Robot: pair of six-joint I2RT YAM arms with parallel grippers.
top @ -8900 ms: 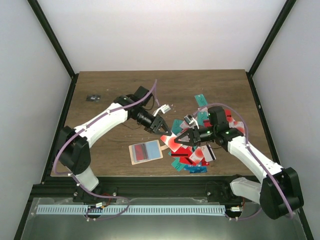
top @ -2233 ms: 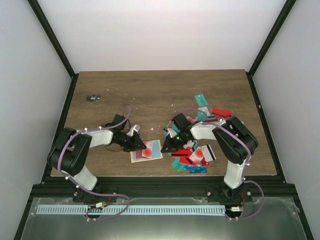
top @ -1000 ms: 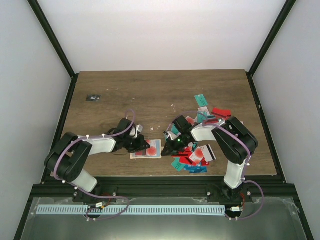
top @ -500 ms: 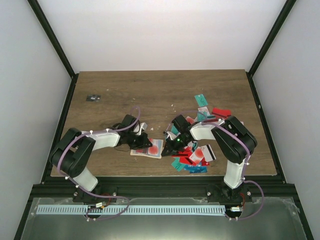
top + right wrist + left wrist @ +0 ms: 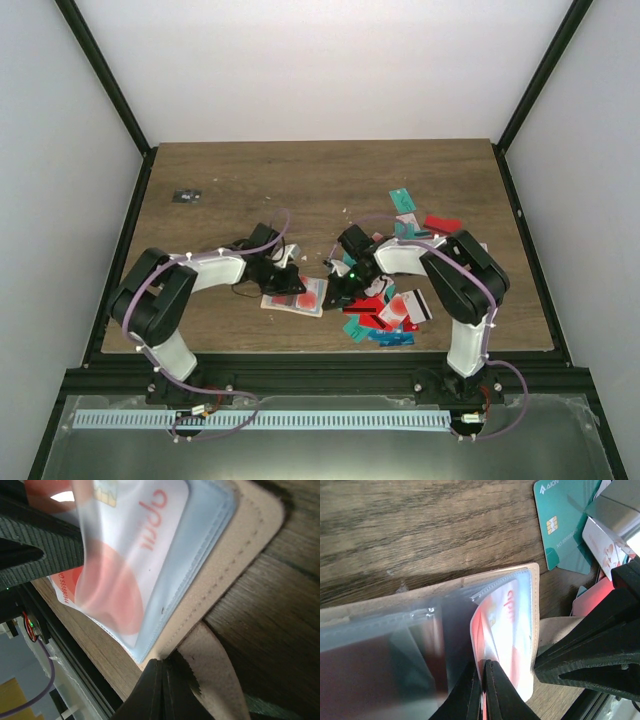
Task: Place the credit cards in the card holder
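Observation:
The beige card holder lies open on the table between my two grippers. My left gripper is shut on a white credit card with a red circle. That card sits partly inside a clear pocket, next to the holder's beige edge. My right gripper is shut, its tips pressed where the snap tab meets the holder's beige cover. The same card shows through the clear pocket. More credit cards lie heaped to the right.
A teal card lies just beyond the holder. Single teal and red cards lie farther back on the right. A tiny dark flat object rests at the far left. The table's front edge is close to the holder.
My left gripper has moved right with the card, sliding it further into the holder. The holder has shifted slightly right. My right gripper has stayed at the holder's right edge.

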